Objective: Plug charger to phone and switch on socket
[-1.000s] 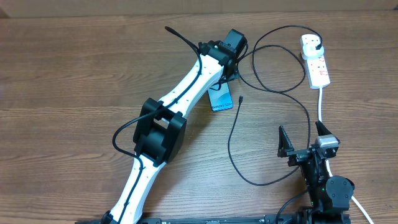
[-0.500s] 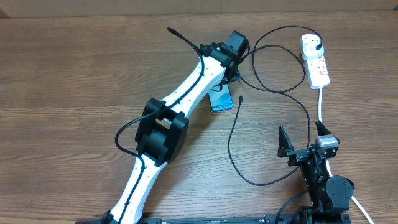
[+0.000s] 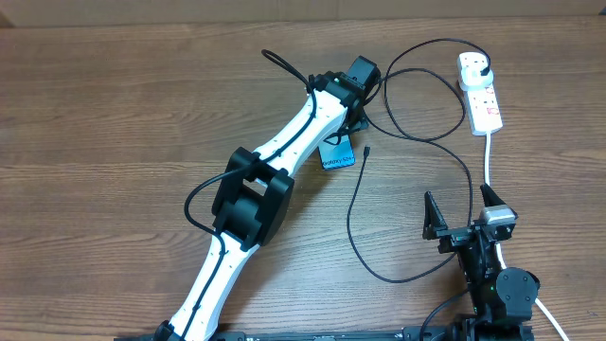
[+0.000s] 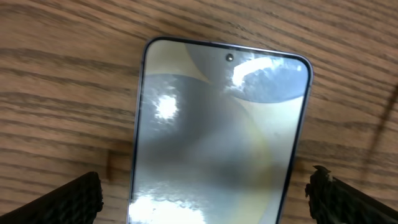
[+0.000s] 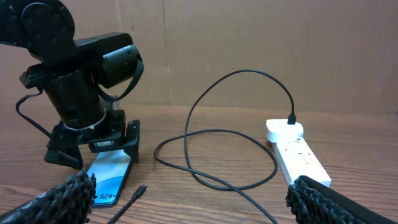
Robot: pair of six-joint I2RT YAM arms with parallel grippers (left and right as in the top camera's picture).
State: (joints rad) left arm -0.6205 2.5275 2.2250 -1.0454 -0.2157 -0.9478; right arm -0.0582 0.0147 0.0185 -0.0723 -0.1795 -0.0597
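Wooden table (image 3: 114, 142), cardboard backdrop (image 5: 249, 37)

Overhead, your left gripper (image 3: 350, 118) hides most of the phone (image 3: 337, 156); its wrist view crops the phone's lower end.

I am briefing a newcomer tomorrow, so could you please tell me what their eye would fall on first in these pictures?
Most striking is the white and black left arm stretched diagonally across the wooden table, its open left gripper poised over the phone with the bright cyan screen. Next comes the charger, a thin black cable looping from the white socket at the far right to a loose tip beside the phone.
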